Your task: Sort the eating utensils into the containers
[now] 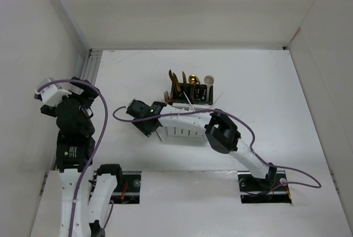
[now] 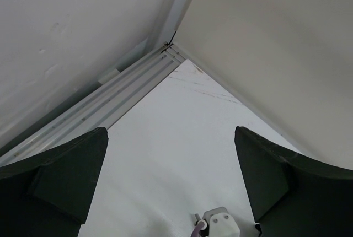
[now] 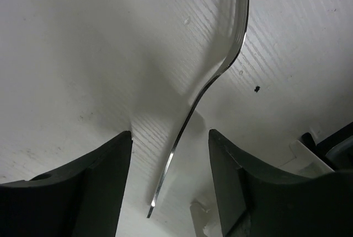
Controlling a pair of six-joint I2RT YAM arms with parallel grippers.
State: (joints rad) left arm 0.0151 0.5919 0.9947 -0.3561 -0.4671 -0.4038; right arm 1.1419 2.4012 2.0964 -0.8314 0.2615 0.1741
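The containers (image 1: 185, 117) stand mid-table: two black bins at the back, two white slotted bins in front. Several gold utensils (image 1: 175, 85) and a cream spoon (image 1: 209, 80) stand upright in the black bins. My right gripper (image 1: 148, 128) is low at the block's left front corner. In the right wrist view it (image 3: 170, 176) is open, its jaws on either side of a slim curved metal utensil (image 3: 190, 116) lying on the table; I cannot tell which kind. My left gripper (image 1: 83, 91) is raised at the far left, open and empty (image 2: 171, 182).
White enclosure walls stand left, back and right. An aluminium rail (image 2: 110, 96) runs along the left wall into the back corner. A white bin's corner (image 3: 309, 157) sits just right of my right jaws. Purple cables loop over both arms.
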